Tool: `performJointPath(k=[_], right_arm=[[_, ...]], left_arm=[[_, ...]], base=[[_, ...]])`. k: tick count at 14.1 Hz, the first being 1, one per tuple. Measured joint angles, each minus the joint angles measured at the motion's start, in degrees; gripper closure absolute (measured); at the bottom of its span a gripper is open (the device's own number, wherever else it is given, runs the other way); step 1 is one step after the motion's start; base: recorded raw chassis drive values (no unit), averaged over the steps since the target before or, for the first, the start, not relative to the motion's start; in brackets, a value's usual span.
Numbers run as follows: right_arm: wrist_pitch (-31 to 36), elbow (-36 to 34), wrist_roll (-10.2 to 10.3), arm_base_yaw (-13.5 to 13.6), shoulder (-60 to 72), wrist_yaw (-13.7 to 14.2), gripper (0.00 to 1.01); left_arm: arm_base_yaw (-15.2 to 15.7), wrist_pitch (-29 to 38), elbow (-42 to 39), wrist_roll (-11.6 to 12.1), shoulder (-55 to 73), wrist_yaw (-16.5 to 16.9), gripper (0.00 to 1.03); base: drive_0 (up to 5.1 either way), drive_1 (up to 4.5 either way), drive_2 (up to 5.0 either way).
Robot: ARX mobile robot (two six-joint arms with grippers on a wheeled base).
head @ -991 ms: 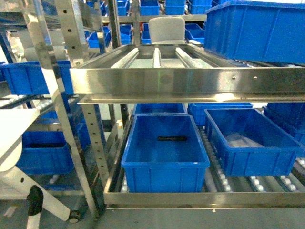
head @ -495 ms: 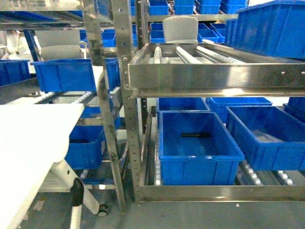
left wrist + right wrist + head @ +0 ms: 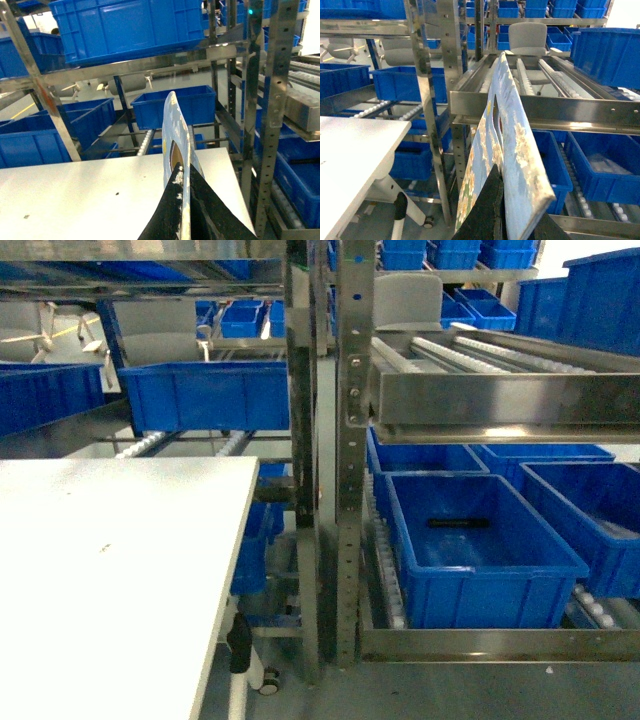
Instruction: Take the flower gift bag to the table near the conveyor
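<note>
Pincers [image 3: 182,210] [image 3: 501,210] both clamping bag [image 3: 507,150] – raised

table [image 3: 110,540] left of conveyor [image 3: 500,400], bins behind.

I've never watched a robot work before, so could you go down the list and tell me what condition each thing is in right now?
Gift bag: flat, upright, held off the table by both grippers.
Left gripper: shut on the bag.
Right gripper: shut on the bag.
Table: bare where visible.
Nearest blue bin: holds one dark object.

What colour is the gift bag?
Light blue with pale flowers, clearest in the right wrist view.
</note>
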Motion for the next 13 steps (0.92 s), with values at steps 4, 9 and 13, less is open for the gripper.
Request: performJointPath(k=[4, 9, 13], right_arm=[[0.0, 0.0, 0.0, 0.0, 0.0, 0.0, 0.99], [-0.1, 0.0, 0.0, 0.0, 0.1, 0.0, 0.99], [0.0, 0.0, 0.0, 0.0, 0.0, 0.0, 0.99]], left_arm=[[0.0, 0.0, 0.0, 0.0, 0.0, 0.0, 1.01], [0.0, 0.1, 0.0, 0.0, 0.0, 0.0, 1.01], [0.0, 0.1, 0.0, 0.0, 0.0, 0.0, 1.01]], base=[[-4.9, 2.54, 2.5], [-5.0, 2.41, 2.4], [-4.9, 2.55, 2.6]])
